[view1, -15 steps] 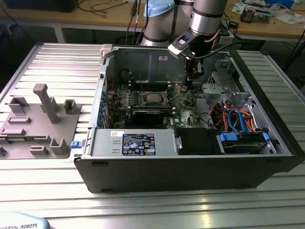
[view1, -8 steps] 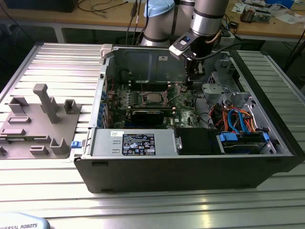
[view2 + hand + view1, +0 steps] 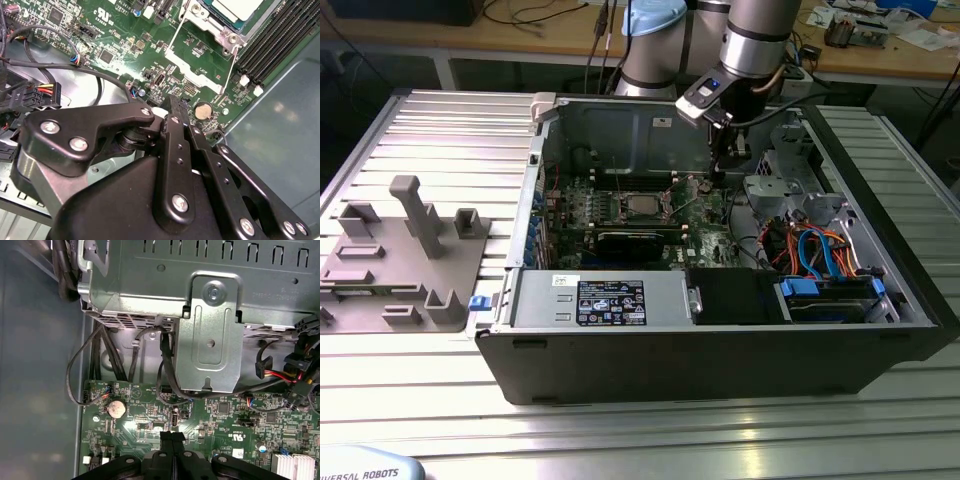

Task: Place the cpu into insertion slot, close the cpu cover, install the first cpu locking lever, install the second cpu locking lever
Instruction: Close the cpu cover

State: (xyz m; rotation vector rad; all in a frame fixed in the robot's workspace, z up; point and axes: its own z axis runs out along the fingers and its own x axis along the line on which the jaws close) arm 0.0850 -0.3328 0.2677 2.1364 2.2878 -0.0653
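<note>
1. The cpu [image 3: 640,206], a small square chip with a silver-grey top, lies flat in the insertion slot [image 3: 620,206] on the green circuit board, near the middle of an open computer case [image 3: 720,350].
2. In the second wrist view the cpu [image 3: 240,7] sits inside the slot's silvery rim [image 3: 210,22]. The cpu cover [image 3: 194,71], a thin metal frame, looks swung open off the chip, and green board shows through its central opening.
3. The gripper [image 3: 725,160] hangs inside the case, to the exterior view's right of the slot and apart from the chip.
4. In both wrist views its black fingers [image 3: 167,440] are pressed together with nothing between them. The gripper's tip [image 3: 172,100] is close over the board, near a round coin cell battery [image 3: 202,111]. Whether it touches the board cannot be told.
5. Long black memory slots [image 3: 270,45] run beside the insertion slot.
6. In the first wrist view, a grey metal drive bracket [image 3: 210,340] and black cables lie beyond the gripper [image 3: 171,434].
7. The case rests on a ribbed aluminium surface [image 3: 620,440]. A grey fixture plate [image 3: 410,260] sits to the exterior view's left of it.
</note>
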